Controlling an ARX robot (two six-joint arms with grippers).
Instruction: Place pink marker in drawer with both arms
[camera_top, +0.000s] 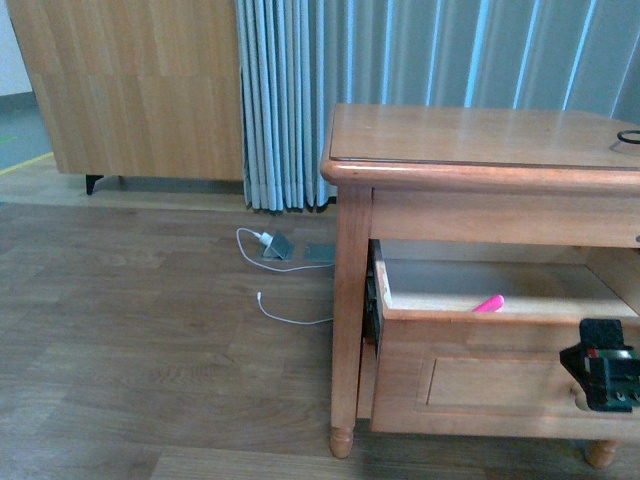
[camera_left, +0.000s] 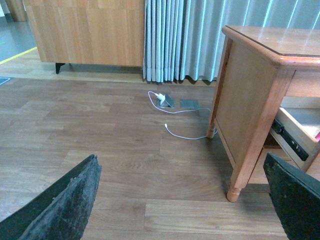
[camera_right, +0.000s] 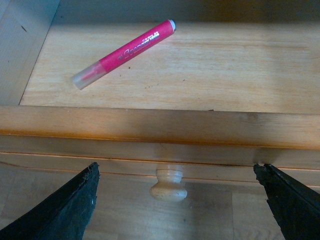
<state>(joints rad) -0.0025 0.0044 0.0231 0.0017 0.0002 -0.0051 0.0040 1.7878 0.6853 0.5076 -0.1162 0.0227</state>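
The pink marker (camera_right: 125, 52) lies loose on the pale floor of the open drawer (camera_right: 150, 125); in the front view its tip (camera_top: 489, 304) shows over the drawer's front wall (camera_top: 480, 380). My right gripper (camera_right: 175, 200) is open and empty, its fingers either side of the round wooden knob (camera_right: 168, 184), in front of the drawer; it shows at the front view's right edge (camera_top: 603, 364). My left gripper (camera_left: 185, 200) is open and empty above the floor, left of the wooden nightstand (camera_left: 250, 100). The drawer's corner (camera_left: 300, 130) shows there.
The nightstand's top (camera_top: 480, 135) carries a black ring (camera_top: 630, 137) at far right. A white cable with charger (camera_top: 275, 250) lies on the wood floor by the light blue curtain (camera_top: 400, 60). A large wooden cabinet (camera_top: 140, 80) stands at back left.
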